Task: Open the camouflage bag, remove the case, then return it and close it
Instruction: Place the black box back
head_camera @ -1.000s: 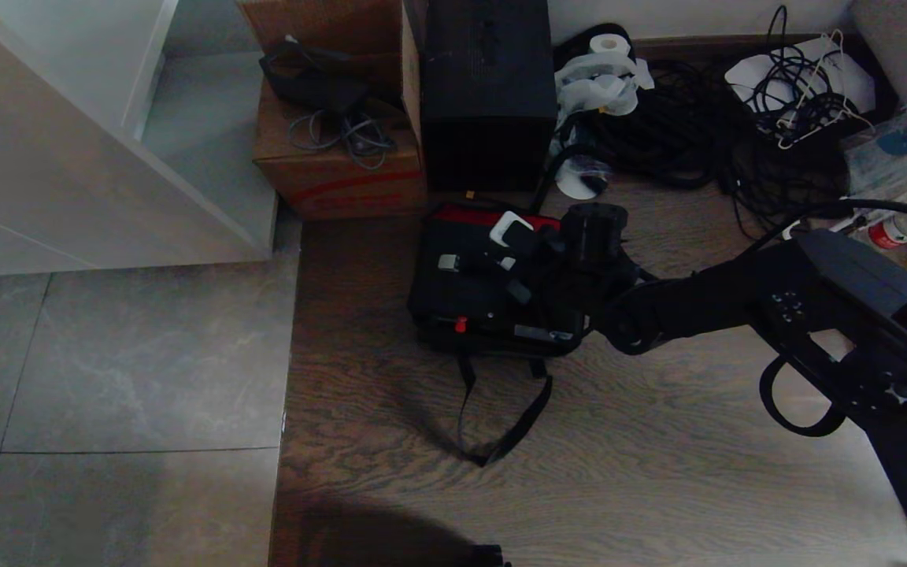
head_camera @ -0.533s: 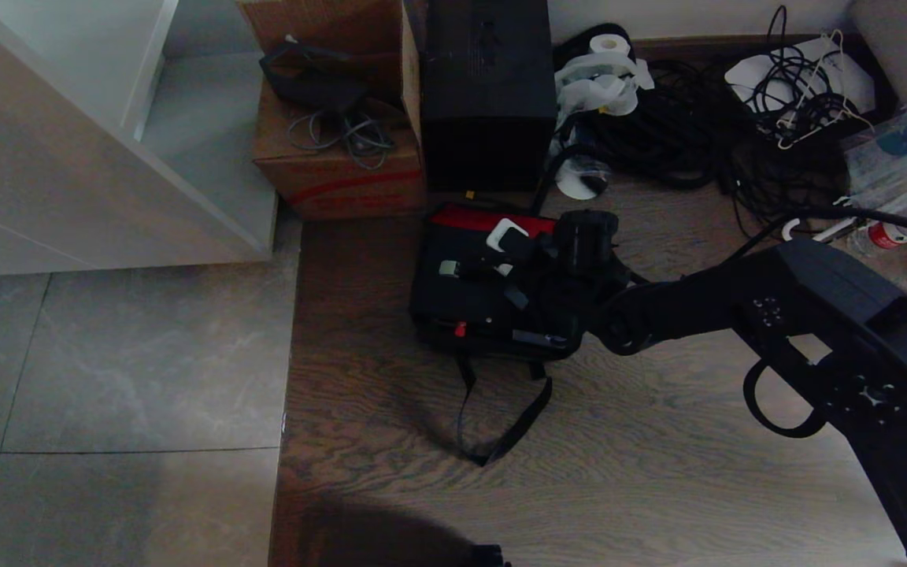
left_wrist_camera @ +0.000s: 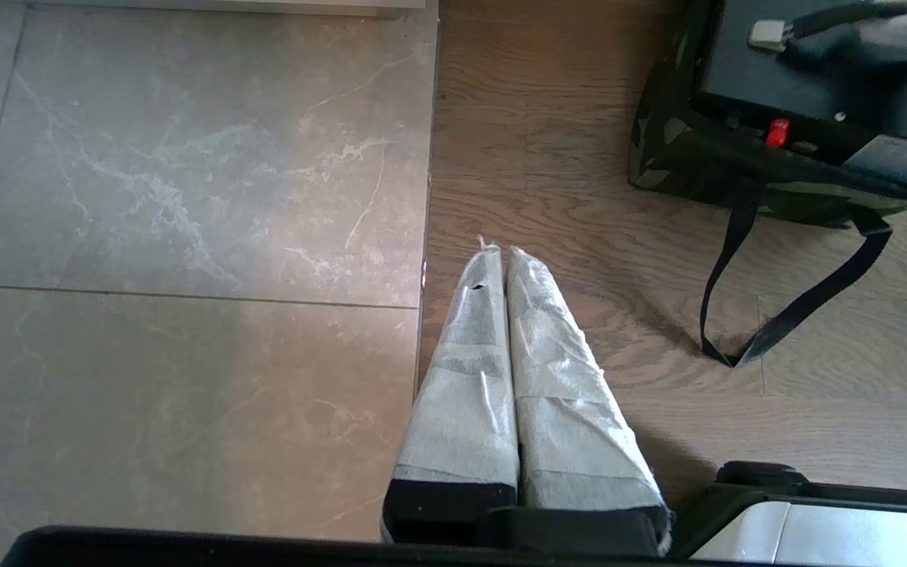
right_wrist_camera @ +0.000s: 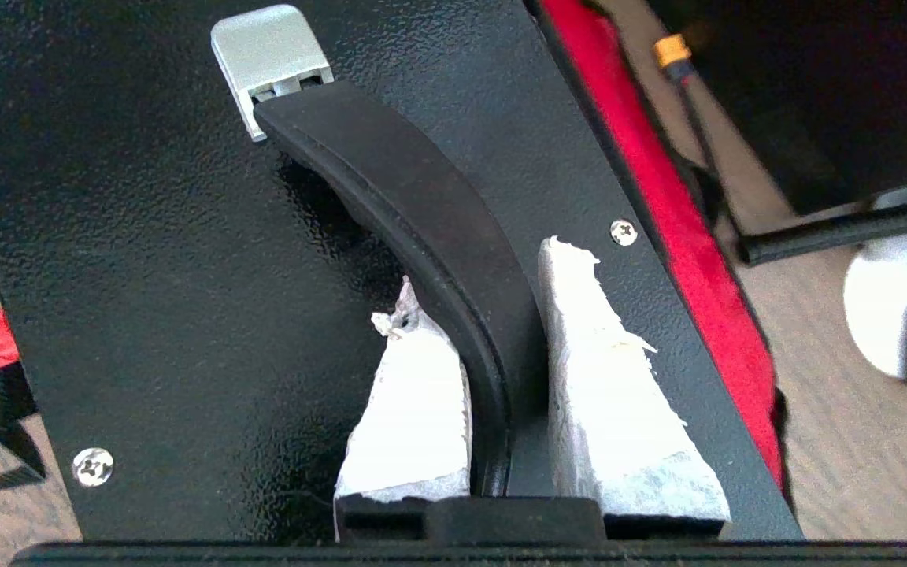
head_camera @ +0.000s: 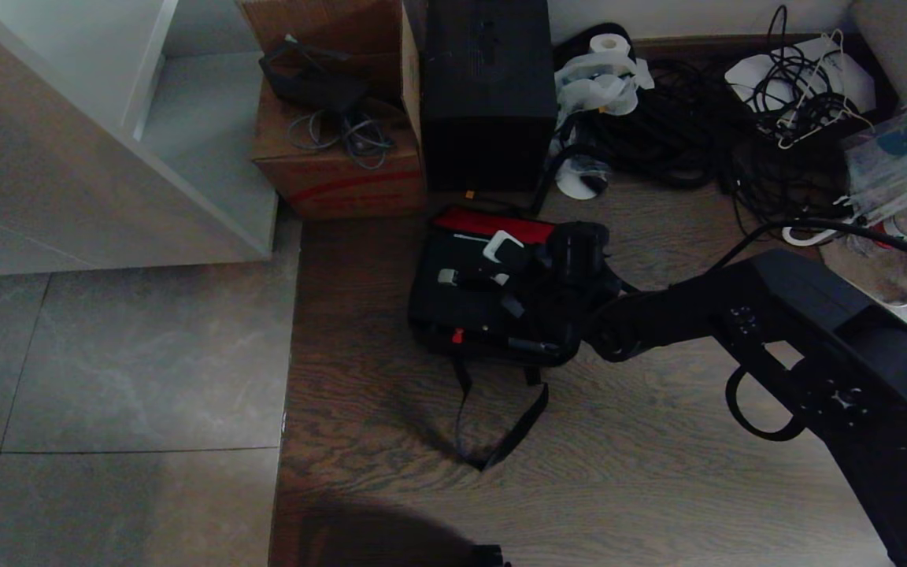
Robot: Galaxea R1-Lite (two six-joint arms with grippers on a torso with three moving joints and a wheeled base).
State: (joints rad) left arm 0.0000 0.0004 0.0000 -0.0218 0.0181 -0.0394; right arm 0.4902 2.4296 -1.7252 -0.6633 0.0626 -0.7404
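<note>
Right gripper (right_wrist_camera: 473,303) clamped on the curved black handle (right_wrist_camera: 414,228) of the case (head_camera: 493,295), which sits in the open camouflage bag (left_wrist_camera: 674,157) on the wood floor (head_camera: 619,457).

Nearest, the left gripper (left_wrist_camera: 505,260) hangs over the floor seam, its wrapped fingers (left_wrist_camera: 469,370) pressed together, holding nothing, the bag well apart from them; the bag's black strap (head_camera: 501,425) trails on the floor toward the robot; on the case lid, the right gripper's two white fingertips (right_wrist_camera: 595,346) straddle the handle, one on each side, squeezing it; past the fingertips the handle ends at a silver bracket (right_wrist_camera: 268,55); beside them runs the bag's red inner strip (right_wrist_camera: 658,205); beyond stand a tall black box (head_camera: 489,94) and a cardboard box (head_camera: 327,169).
</note>
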